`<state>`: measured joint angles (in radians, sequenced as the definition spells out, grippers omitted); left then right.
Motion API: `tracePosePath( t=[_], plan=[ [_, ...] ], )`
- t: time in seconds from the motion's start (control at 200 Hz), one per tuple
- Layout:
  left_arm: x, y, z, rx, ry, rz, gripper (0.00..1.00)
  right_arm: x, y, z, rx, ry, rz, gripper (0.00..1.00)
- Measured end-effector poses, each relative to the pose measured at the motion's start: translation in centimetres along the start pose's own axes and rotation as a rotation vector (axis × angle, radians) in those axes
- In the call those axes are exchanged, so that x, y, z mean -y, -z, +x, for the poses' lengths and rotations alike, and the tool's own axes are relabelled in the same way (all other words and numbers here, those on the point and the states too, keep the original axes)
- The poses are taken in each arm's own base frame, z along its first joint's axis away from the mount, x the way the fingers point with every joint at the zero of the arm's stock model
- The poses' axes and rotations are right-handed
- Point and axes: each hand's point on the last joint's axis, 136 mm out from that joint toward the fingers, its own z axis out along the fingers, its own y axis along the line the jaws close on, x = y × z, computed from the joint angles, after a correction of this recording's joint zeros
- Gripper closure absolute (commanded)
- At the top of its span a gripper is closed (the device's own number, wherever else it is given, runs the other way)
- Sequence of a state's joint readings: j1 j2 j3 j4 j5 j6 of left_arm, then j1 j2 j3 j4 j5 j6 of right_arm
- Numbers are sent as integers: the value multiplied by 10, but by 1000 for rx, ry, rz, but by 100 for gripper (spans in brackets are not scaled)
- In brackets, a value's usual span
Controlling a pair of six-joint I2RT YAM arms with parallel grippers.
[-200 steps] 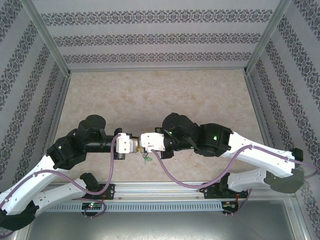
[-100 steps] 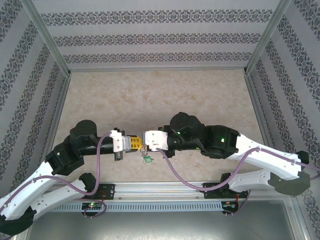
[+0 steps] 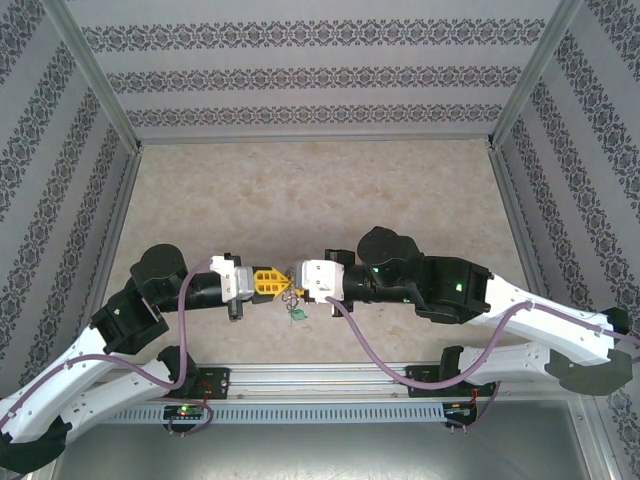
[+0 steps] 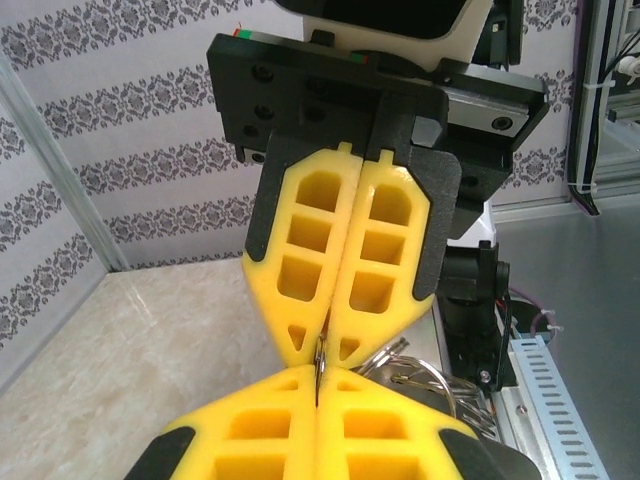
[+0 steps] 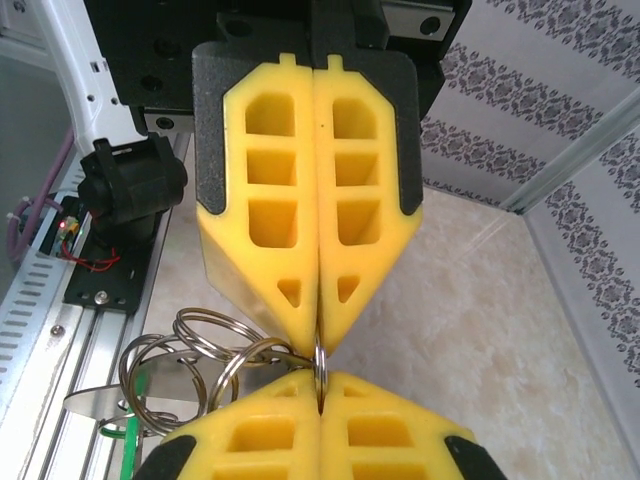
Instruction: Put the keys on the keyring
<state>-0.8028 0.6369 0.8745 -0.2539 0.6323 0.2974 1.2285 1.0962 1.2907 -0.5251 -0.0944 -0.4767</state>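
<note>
The left hand [image 3: 275, 283] and the right hand [image 3: 297, 280] meet tip to tip over the middle of the desk. Both hands are pressed together. Each seems to pinch the same thin ring [image 5: 320, 362] of the keyring [image 5: 205, 360]. The rest of the keyring hangs below them with its green tag [image 3: 297, 317]. I cannot make out the key. If one hand pulls or twists, the thin ring could slip out and the whole bunch could drop. The tips are so close they could bump too.
</note>
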Motion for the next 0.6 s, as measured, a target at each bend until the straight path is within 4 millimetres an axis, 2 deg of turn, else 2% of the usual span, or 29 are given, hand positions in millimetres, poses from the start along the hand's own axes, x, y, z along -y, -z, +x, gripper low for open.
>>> tracePosePath(
  t=[0.085, 0.19, 0.26, 0.375, 0.425, 0.6],
  plan=[
    [0, -1, 4, -25, 1, 4, 100, -1, -1, 1, -8, 5, 0, 100],
    [-3, -3, 13, -95, -9, 4, 89, 0, -5, 8, -50, 16, 5, 100],
    [-5, -4, 21, -145, -18, 1, 87, 1, -10, 13, -94, 27, 5, 100],
    [-9, -5, 34, -219, -40, -10, 88, 1, -18, 22, -159, 46, -1, 100],
    [-10, -5, 39, -245, -47, -9, 100, 1, -20, 25, -183, 52, -2, 100],
    [-11, -5, 44, -267, -84, -7, 100, 1, -22, 31, -216, 57, -6, 98]
  ],
)
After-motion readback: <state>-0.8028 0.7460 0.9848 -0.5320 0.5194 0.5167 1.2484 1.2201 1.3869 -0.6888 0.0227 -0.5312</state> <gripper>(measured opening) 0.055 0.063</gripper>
